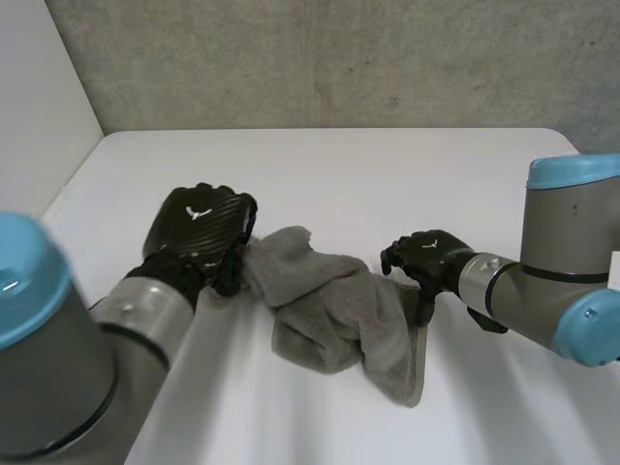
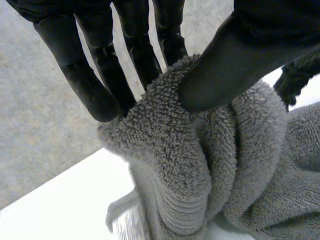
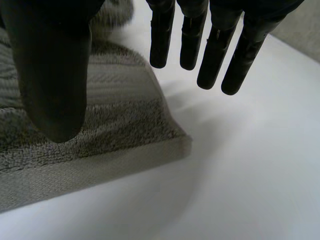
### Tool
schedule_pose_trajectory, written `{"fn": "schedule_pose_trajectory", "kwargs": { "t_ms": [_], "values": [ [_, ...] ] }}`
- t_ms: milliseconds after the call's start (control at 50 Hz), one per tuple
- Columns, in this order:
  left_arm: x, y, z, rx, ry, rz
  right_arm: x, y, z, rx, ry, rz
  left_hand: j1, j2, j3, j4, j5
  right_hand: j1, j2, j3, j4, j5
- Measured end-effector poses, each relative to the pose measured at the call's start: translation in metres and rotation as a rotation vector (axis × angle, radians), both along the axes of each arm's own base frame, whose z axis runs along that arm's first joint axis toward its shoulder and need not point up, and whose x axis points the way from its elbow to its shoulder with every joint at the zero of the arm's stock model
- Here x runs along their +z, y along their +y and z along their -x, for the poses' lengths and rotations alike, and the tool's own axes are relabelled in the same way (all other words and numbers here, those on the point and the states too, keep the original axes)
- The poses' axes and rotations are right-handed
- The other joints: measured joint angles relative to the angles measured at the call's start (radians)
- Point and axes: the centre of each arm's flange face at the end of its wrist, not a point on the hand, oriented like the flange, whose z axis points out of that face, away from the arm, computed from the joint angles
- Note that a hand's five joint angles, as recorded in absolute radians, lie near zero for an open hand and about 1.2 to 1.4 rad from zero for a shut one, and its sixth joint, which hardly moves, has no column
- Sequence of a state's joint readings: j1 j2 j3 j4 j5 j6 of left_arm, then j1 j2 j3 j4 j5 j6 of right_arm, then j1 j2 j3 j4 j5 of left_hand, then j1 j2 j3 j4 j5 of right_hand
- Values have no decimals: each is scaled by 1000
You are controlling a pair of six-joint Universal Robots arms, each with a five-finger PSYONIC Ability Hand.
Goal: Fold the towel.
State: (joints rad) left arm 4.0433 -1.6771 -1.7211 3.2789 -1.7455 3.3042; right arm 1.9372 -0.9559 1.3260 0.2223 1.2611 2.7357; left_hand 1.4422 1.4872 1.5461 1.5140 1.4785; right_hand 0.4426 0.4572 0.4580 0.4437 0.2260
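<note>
**A:** What sits closest to the lens?

**B:** The left arm [image 1: 58, 358], with its blue cap and grey joint at the near left. It ends in the left hand [image 1: 199, 228], which is at the left end of the towel [image 1: 329, 310].

**A:** And the towel itself?

**B:** Grey terry, bunched in loose folds around the middle of the table [image 1: 387, 165]. Its left end stands up in a ridge, and a flatter tail runs toward the near right.

**A:** Is the left hand holding it?

**B:** Yes. In the left wrist view the thumb [image 2: 220, 75] presses a fold of the pile against the straight fingers [image 2: 95, 85], so the cloth is pinched between them.

**A:** And the other side?

**B:** The right hand [image 1: 426, 257] is at the towel's right edge. In the right wrist view its fingers are straight and held apart from the thumb. The fingers hang over white table just past a hemmed corner, and the thumb is above the cloth. I cannot tell whether the thumb touches the pile.

**A:** How much room is there to move?

**B:** Plenty. White tabletop stretches away on the far side of the towel. More of it lies on the near side, and on the right around the right arm [image 1: 562, 281].

**A:** What about the surroundings?

**B:** A grey concrete wall [image 1: 339, 58] rises behind the table's far edge, and a pale panel [image 1: 39, 97] runs along its left side. Both are well apart from the towel.
</note>
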Motion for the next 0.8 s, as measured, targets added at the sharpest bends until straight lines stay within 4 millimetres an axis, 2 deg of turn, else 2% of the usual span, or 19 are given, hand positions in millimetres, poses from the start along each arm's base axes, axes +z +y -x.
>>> {"fn": "schedule_pose_trajectory", "kwargs": {
  "t_ms": [140, 260, 280, 320, 380, 440, 480, 580, 640, 660, 680, 700, 720, 800],
  "values": [
    [19, 26, -28, 9, 50, 63, -12, 2, -11, -1, -24, -40, 0, 2, 0, 0, 0, 0, 0, 0, 0, 0],
    [25, 43, -40, -28, 86, 111, -25, 7, -23, 4, -7, -52, 0, 3, 0, 0, 0, 32, 26, 25, 31, 69],
    [25, 45, -41, -33, 89, 115, -26, 8, -24, 3, -4, -51, 0, 3, 0, 0, 0, 101, 77, 74, 84, 136],
    [25, 47, -42, -43, 95, 125, -31, 9, -28, 0, 4, -45, 0, 3, 0, 0, 0, 413, 417, 405, 422, 460],
    [24, 47, -43, -45, 99, 132, -34, 7, -32, -12, 0, -23, 0, 3, 0, 0, 0, 565, 605, 809, 825, 847],
    [25, 43, -44, -36, 103, 140, -30, 2, -34, -31, -24, 12, 0, 3, 0, 0, 0, 562, 614, 851, 890, 930],
    [28, 37, -44, -23, 109, 152, -20, -4, -37, -44, -57, 56, 0, 3, 0, 0, 0, 562, 614, 851, 890, 936],
    [49, 7, -43, 18, 146, 227, 36, -23, -44, -68, -197, 241, 0, 3, 1, 0, 0, 562, 614, 859, 890, 943],
    [72, -23, -36, 33, 184, 307, 98, -36, -48, -73, -353, 461, 0, 5, 1, 0, 0, 562, 614, 868, 890, 945],
    [77, -28, -35, 35, 193, 324, 110, -37, -49, -73, -381, 504, 0, 6, 1, 0, 0, 562, 614, 871, 890, 946],
    [90, -41, -30, 36, 214, 368, 135, -39, -49, -71, -443, 601, 0, 9, 1, 0, 0, 562, 614, 871, 890, 949],
    [98, -48, -28, 37, 226, 392, 148, -39, -48, -69, -476, 652, 0, 9, 1, 0, 0, 562, 614, 871, 890, 953],
    [111, -58, -25, 37, 246, 433, 171, -38, -47, -65, -532, 745, 0, 9, 1, 0, 0, 562, 614, 871, 890, 960],
    [149, -83, -15, 39, 308, 557, 220, -26, -40, -49, -650, 953, 0, 9, 2, 0, 0, 562, 614, 871, 890, 965]
  ]
}}
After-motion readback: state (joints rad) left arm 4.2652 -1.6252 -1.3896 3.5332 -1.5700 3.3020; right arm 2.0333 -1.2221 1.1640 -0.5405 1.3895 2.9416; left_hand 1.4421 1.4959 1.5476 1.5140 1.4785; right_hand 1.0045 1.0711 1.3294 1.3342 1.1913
